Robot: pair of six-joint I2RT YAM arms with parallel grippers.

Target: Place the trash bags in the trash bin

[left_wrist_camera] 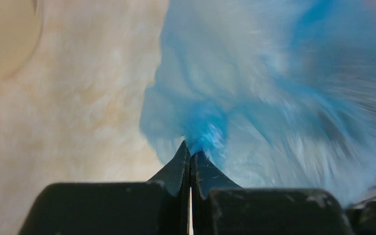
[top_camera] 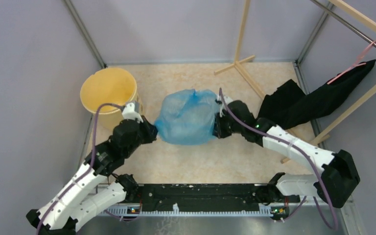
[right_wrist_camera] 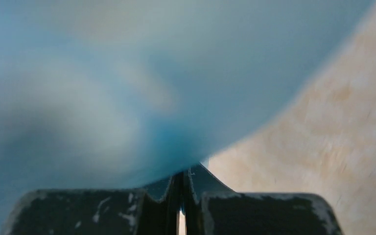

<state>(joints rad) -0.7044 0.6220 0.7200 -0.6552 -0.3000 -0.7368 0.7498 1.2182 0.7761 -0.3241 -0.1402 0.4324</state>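
**Blue bag pinched at both sides, outside the bin**

- Trash bag point(top_camera: 186, 117): thin light-blue film, puffed into a rounded, crinkled mass over the middle of the table point(top_camera: 225, 156). It lies between the two grippers. Cannot tell whether its underside rests on the surface or hangs clear.
- Left gripper point(left_wrist_camera: 191, 154): jaws pressed together, a gathered twist of blue film caught at the tips. This is the bag's left edge, the side facing the bin.
- Right gripper point(right_wrist_camera: 183, 171): jaws likewise pressed together, film running into the tips at the bag's right edge. The wrist view is blurred and blue fills most of it.
- Trash bin point(top_camera: 107, 90): pale-yellow bucket, upright, at the far left of the table, just left of the bag. The left wrist sits close beside its near wall. Bag is not in it.
- Black cloth point(top_camera: 318, 100): draped at the far right, beside a wooden rack point(top_camera: 242, 44), apart from the bag.
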